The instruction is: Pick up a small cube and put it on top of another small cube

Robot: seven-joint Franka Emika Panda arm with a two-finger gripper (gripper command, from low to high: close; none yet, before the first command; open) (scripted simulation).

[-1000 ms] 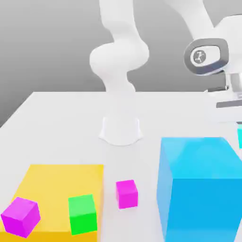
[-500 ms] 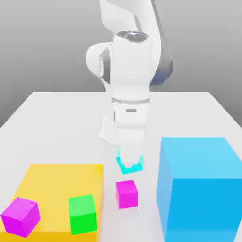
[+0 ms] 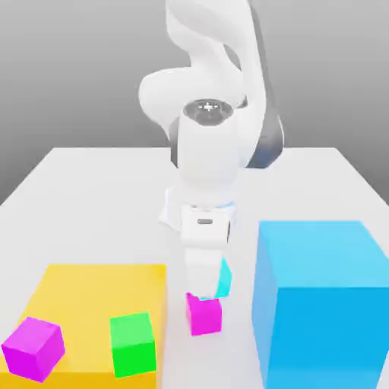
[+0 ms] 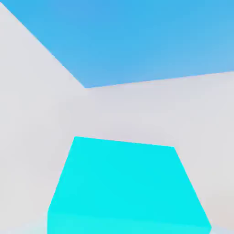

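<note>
We see the small cyan cube (image 3: 223,279) pinched in the jaws of the gripper (image 3: 205,292), most of it hidden behind the white hand in the exterior view, so that just a sliver of turquoise peeks out on that view's right side of the fingers. It sits directly above the hot-pink magenta cube (image 3: 204,315), and the two seem to touch or nearly touch, though we cannot tell which. In the hand view the cyan cube (image 4: 128,187) looms close, with the white table (image 4: 41,114) around it and the big sky-blue block (image 4: 137,36) beyond.

Moving outward in the exterior view, the magenta cube rests on the white table (image 3: 99,205) between a flat yellow slab (image 3: 91,296) on the view's left and the big sky-blue block (image 3: 323,304) on its right. On the yellow slab stand a small green cube (image 3: 132,343) and, nearer the left corner, a tilted violet-purple cube (image 3: 33,348). The white Panda arm (image 3: 209,152) bends down from its base (image 3: 173,216) farther back on the table.
</note>
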